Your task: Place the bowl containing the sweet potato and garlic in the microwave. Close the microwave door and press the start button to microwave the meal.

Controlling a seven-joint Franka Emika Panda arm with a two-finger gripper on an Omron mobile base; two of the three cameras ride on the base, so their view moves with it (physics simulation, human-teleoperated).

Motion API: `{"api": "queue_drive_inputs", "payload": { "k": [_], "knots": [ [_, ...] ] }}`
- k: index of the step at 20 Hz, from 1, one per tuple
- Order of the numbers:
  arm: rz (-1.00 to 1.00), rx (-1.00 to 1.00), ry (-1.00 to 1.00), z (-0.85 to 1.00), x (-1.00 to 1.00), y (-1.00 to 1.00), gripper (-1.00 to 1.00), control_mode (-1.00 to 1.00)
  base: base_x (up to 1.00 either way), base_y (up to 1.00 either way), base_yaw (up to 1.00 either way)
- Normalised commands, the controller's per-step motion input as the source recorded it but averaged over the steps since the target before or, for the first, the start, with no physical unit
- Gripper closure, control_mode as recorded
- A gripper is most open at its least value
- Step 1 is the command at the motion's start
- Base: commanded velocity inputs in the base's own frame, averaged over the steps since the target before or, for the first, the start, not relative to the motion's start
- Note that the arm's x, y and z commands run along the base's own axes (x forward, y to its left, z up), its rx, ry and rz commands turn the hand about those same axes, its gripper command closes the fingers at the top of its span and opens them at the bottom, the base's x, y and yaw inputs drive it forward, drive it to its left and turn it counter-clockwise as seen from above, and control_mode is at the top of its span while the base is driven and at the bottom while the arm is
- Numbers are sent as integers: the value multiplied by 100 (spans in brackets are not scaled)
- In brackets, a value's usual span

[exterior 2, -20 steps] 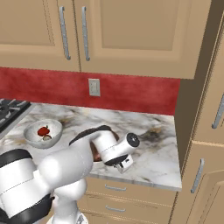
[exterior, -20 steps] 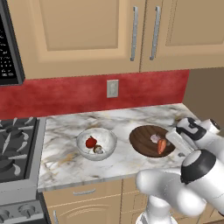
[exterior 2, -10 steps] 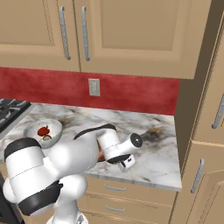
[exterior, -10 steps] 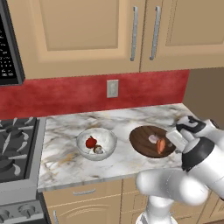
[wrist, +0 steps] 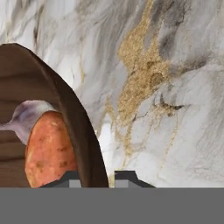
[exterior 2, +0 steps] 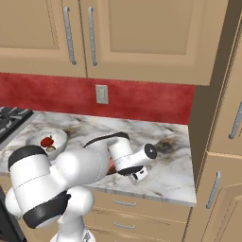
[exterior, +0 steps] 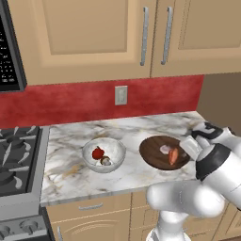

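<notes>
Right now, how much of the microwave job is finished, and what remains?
Done: the orange sweet potato and pale garlic bulb lie in the wide dark wooden bowl, which sits on the marble counter. In hand: the gripper straddles the bowl's rim in the hand view; whether it grips cannot be told. Left: lifting the bowl, placing it in the microwave, closing the door, pressing start.

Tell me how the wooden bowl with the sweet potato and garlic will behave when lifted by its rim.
The bowl looks like rigid wood, so it likely won't flex. It is wide and shallow, so a grip on one rim edge may let it tilt. The sweet potato and garlic lie loose inside and could slide or roll if it tips.
</notes>
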Motion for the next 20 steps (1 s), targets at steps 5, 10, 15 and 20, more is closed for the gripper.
{"api": "queue_drive_inputs", "payload": {
  "k": [5,10,15,20],
  "knots": [
    [0,1,-14,55,-44,1,100,-100,0,0,0],
    [0,0,-9,92,-33,15,100,-100,0,0,0],
    [0,0,-1,84,-29,27,100,-100,0,0,0],
    [0,0,-11,63,-50,44,100,-100,0,0,0]
  ]
}}
